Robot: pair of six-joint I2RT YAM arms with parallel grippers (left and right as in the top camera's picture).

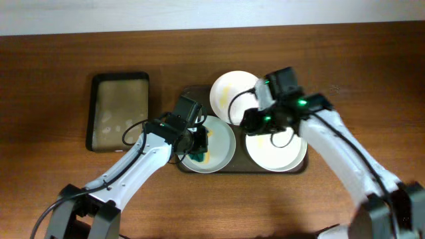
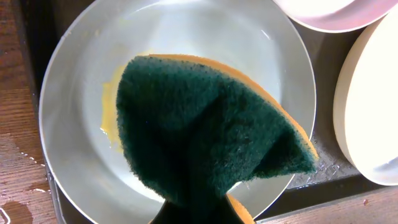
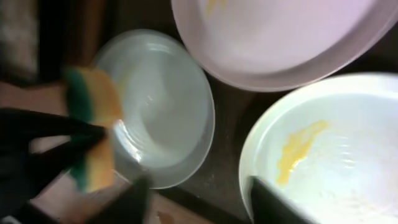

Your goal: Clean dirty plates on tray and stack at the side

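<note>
Sponge [image 2: 205,130], green scouring face toward the camera and yellow backing showing along its edge, is clamped in the left gripper [image 1: 197,146] and sits over the left plate [image 1: 222,141]. I cannot tell whether it presses on the plate or hangs just above it. A yellow smear [image 2: 111,107] runs out from under the sponge's left edge, and the rest is hidden. All three plates lie on the tray [image 1: 240,165]: the left plate, the rear plate [image 1: 229,93] and the right plate [image 1: 279,154], which carries its own yellow streak [image 3: 298,146]. Nothing is stacked at the side. The right gripper [image 3: 204,200] hangs over the tray between the left and right plates, its fingers spread and nothing between them (one finger overlaps the right plate's rim, contact unclear). Judgement: scrubbing of the first plate is under way, with two more to do.

Risks:
- The left plate looks unheld, so a sideways wipe could skate it into its neighbours or up over the tray's low rim.
- The sponge is folded in the grip and could twist out under pressure.
- The two arms are close together, so a wide stroke could knock the right wrist.
- There is water on the table [image 2: 15,155], so a wet plate may slip when lifted.
</note>
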